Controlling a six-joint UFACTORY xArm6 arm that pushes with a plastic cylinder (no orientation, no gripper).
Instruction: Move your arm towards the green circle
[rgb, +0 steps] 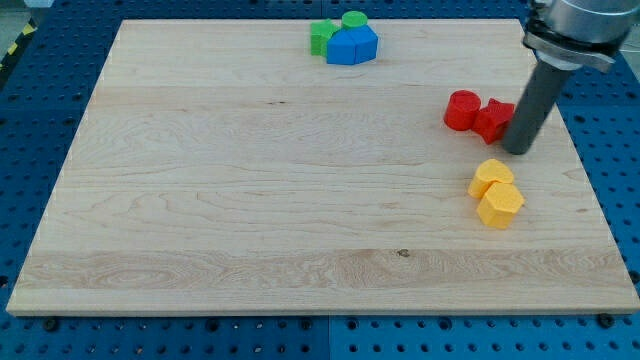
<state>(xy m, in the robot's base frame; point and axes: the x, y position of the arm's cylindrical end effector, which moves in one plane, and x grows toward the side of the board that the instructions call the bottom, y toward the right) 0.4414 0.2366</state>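
The green circle (354, 20) is a small green cylinder at the view's top centre, touching the back of two blue blocks (352, 45). A second green block (321, 37), star-like in shape, sits just left of them. My tip (518, 151) is far to the right, just right of a red star-shaped block (493, 119), with a red cylinder (462, 110) left of that. The rod rises from the tip toward the view's top right.
Two yellow blocks lie below my tip: a heart-like one (490, 176) and a hexagonal one (500, 206). The wooden board (250, 180) rests on a blue perforated table (30, 120).
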